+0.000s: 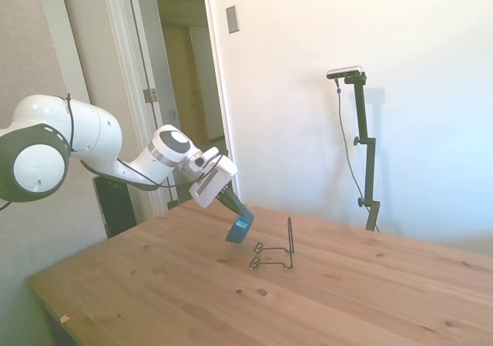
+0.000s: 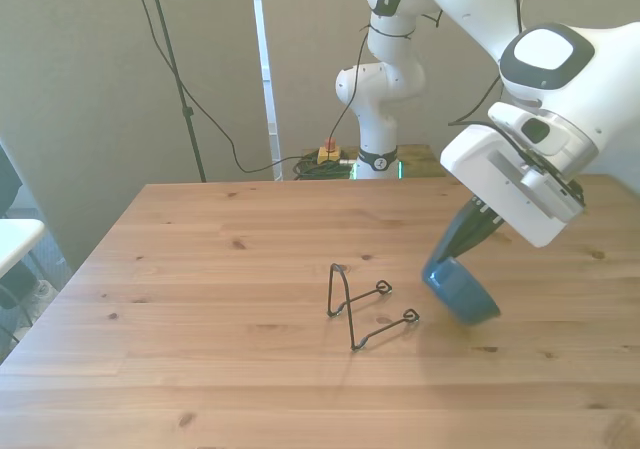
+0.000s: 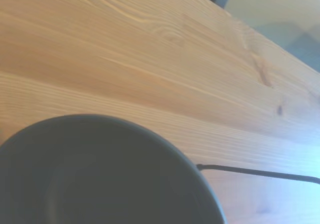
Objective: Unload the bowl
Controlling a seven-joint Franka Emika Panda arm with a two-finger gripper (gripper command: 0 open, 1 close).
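The small blue bowl (image 2: 462,291) hangs tilted on edge just above the table, off the thin black wire rack (image 2: 358,304) and toward the front view's right of it. My gripper (image 2: 447,259) is shut on the bowl's rim, its dark fingers (image 2: 470,231) slanting down from the white hand. In the side view the bowl (image 1: 240,228) shows edge-on, left of the rack (image 1: 279,248), with the gripper (image 1: 243,216) at its upper edge. The wrist view has the dark bowl (image 3: 100,174) at its lower left, and one rack wire (image 3: 260,173) shows beside it.
The wire rack stands bare near the middle of the wooden table (image 2: 200,269). A cable bundle (image 2: 325,159) lies behind the table's far edge. Beyond the table in the side view there is a doorway (image 1: 185,92).
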